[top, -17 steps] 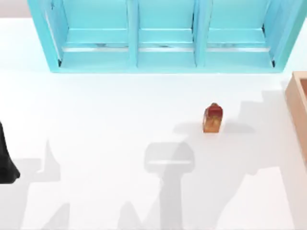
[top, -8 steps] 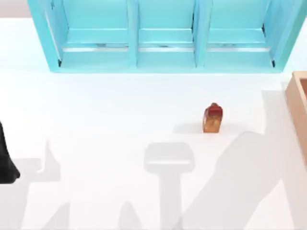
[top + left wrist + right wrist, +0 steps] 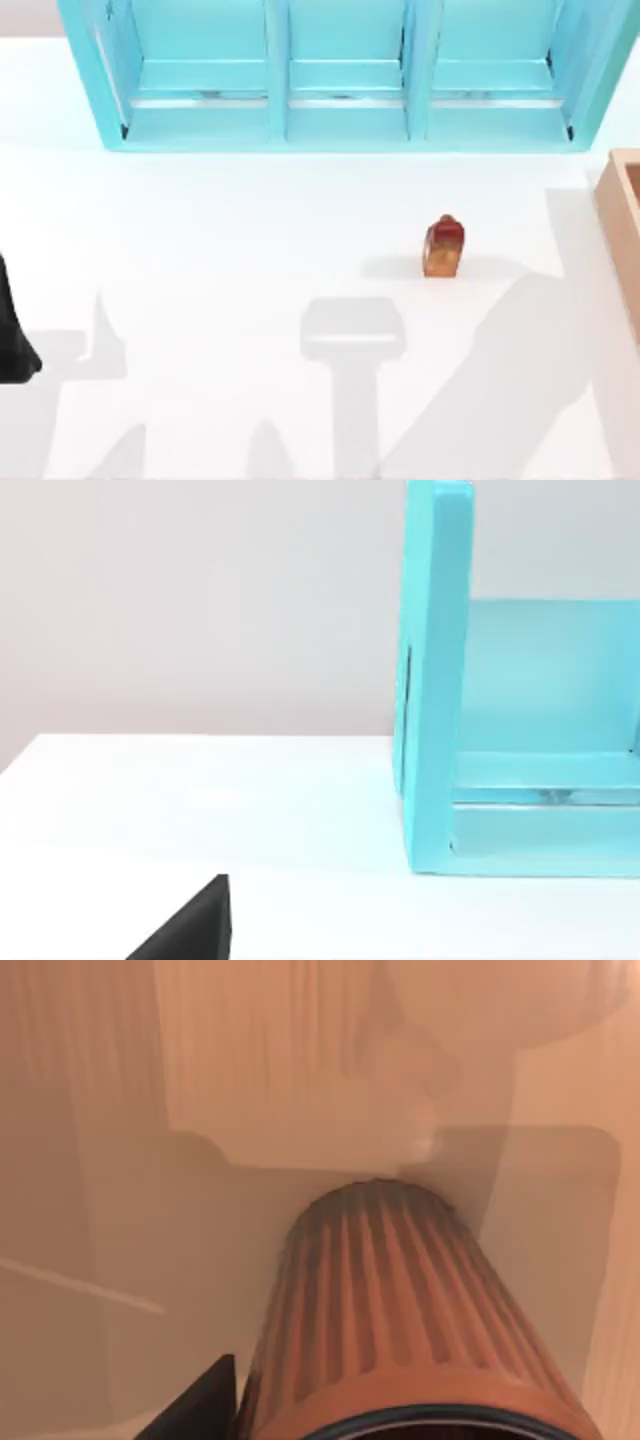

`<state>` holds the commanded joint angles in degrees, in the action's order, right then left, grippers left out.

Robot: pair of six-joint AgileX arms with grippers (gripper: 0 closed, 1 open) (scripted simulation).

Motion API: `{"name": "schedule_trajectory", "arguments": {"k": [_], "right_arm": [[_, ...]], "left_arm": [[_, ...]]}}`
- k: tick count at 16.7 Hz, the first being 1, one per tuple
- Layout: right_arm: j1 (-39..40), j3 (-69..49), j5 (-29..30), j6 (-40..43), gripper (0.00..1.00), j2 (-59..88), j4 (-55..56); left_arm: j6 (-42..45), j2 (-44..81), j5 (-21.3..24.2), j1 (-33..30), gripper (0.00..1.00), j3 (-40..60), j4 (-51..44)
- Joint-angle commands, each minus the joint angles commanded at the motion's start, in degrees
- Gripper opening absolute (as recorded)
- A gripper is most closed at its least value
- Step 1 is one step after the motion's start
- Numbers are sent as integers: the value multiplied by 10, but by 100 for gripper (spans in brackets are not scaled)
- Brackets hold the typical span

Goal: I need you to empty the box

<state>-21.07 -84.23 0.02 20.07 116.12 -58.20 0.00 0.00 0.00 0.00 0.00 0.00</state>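
Observation:
The box (image 3: 622,235) is a tan wooden box with thick walls, cut off by the table's right edge. The right wrist view looks into its orange-brown inside (image 3: 110,1210). There a ribbed orange-brown cylinder with a dark rim (image 3: 390,1320) lies very close to my right gripper (image 3: 200,1408), of which a black corner shows beside the cylinder. Whether the two touch is hidden. A small orange-brown item with a red top (image 3: 444,246) stands on the white table, left of the box. My left gripper (image 3: 12,335) stays parked at the table's left edge.
A large turquoise shelf unit with three compartments (image 3: 345,75) runs along the back of the table; its end wall (image 3: 432,680) shows in the left wrist view. Arm shadows fall across the white table's front half (image 3: 350,340).
The right arm's shadow on the table's right front has grown and shifted toward the box. The red-topped item and the left arm have not moved.

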Motion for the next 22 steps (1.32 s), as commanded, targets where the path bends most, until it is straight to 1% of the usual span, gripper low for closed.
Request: {"name": "schedule_trajectory", "arguments": {"k": [11,12,22], "right_arm": [[0,0,0,0,2,0,0],[0,0,0,0,0,0,0],[4,-5,-1,-1,0,-3,-1]], "left_arm": [[0,0,0,0,100,0,0],[0,0,0,0,100,0,0],[0,0,0,0,100,0,0]]}}
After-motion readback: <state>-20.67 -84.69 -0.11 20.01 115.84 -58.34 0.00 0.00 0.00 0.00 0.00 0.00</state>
